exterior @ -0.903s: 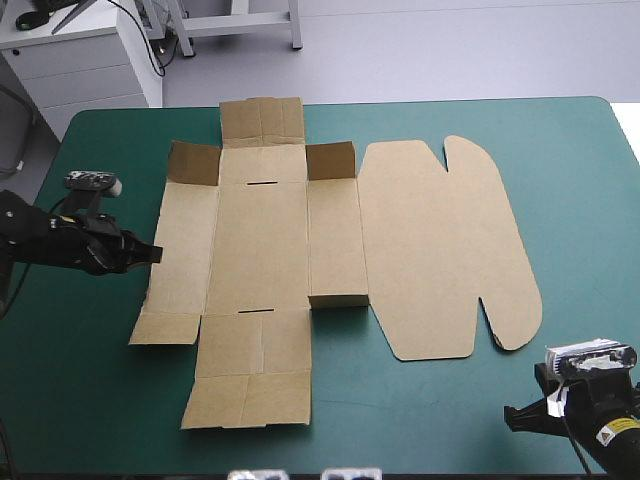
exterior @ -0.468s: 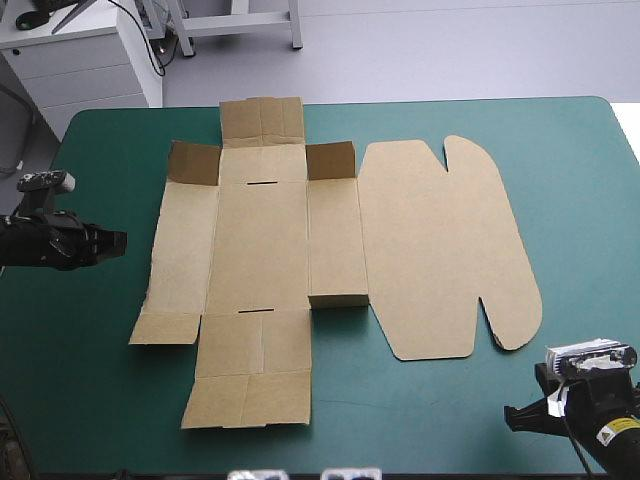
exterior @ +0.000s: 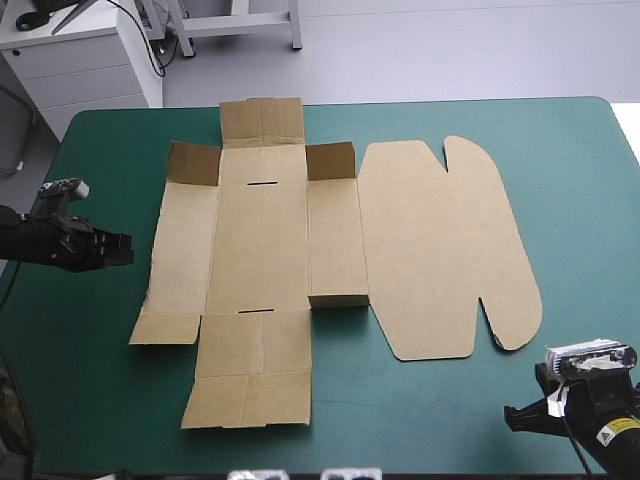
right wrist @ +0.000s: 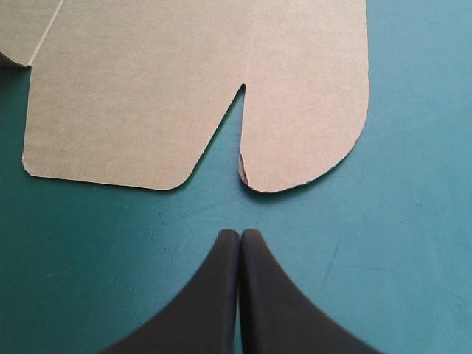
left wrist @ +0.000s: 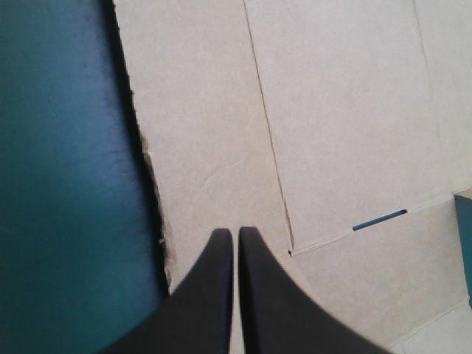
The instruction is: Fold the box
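On the worktop (exterior: 580, 150), on its teal-green cover, the brown box (exterior: 260, 250) lies opened out as a cut sheet. It fills the middle and reaches almost to the far edge.

The lid panel (exterior: 440, 250) is the largest part. It lies flat on the right side of the sheet, with rounded tabs at its far and near ends.

The left arm (exterior: 60, 240) comes in low from the left. Its jaws are together and stand just off the box's left edge, not touching it in the high view. In the left wrist view the black fingers (left wrist: 206, 295) meet in one point, with the box (left wrist: 339, 110) spread ahead of them.

The right arm (exterior: 590, 410) sits at the near right corner, well apart from the sheet. Its jaws are also together. The black fingers (right wrist: 214, 295) point at a notch between two rounded tabs of the box (right wrist: 147, 88), with bare cover between.

Two small flaps (exterior: 195, 163) at the far side stand raised.

Two narrow slots (exterior: 262, 183) cut the middle panel, one far and one near.
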Robot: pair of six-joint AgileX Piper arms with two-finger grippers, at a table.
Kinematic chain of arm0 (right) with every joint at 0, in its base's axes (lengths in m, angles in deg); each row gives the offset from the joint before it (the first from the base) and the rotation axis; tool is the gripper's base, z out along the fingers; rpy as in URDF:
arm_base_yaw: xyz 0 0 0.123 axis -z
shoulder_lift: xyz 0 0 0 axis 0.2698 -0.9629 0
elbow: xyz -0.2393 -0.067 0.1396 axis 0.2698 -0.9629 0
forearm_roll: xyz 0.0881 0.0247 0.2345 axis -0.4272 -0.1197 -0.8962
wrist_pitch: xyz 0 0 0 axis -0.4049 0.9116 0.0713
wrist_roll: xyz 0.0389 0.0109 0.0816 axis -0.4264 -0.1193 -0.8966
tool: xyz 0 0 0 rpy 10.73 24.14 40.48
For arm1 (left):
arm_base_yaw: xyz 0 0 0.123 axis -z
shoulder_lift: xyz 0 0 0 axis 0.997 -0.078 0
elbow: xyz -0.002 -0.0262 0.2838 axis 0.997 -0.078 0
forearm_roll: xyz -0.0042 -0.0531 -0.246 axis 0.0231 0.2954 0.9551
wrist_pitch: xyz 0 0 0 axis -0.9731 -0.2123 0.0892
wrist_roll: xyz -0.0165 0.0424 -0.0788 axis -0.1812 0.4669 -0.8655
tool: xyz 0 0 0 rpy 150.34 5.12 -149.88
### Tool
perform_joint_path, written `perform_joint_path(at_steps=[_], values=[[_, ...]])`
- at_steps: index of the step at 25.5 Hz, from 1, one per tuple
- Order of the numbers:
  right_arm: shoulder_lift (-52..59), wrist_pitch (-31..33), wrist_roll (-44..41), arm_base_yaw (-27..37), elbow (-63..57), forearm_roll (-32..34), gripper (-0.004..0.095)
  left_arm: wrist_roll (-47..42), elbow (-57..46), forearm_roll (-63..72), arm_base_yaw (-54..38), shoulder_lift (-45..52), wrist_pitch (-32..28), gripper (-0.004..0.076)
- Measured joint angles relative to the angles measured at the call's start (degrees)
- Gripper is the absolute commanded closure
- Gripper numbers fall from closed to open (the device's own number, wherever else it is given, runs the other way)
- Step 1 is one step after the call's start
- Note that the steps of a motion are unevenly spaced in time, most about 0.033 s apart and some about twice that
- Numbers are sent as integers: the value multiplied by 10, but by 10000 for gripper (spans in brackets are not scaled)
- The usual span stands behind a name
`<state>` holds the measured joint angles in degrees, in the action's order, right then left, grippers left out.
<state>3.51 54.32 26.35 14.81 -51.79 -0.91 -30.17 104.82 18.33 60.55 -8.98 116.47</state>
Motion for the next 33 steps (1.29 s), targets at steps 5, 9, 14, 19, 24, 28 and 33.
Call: perform_joint_path(at_steps=[5,9,14,19,24,28,33], values=[[0,0,0,0,0,0,927,1,0,-39,0,-44,-3,707],[0,0,0,0,0,0,927,-3,0,-62,0,-75,-6,708],[0,0,0,0,0,0,927,-6,0,-63,-1,-93,-9,673],[0,0,0,0,0,0,927,-13,0,-61,-1,-99,-9,413],[0,0,0,0,0,0,927,-20,-11,-58,-1,-111,-11,281],[0,0,0,0,0,0,927,-20,-30,-4,-1,-130,-24,281],[0,0,0,0,0,0,927,-5,-53,47,-3,-161,-34,283]])
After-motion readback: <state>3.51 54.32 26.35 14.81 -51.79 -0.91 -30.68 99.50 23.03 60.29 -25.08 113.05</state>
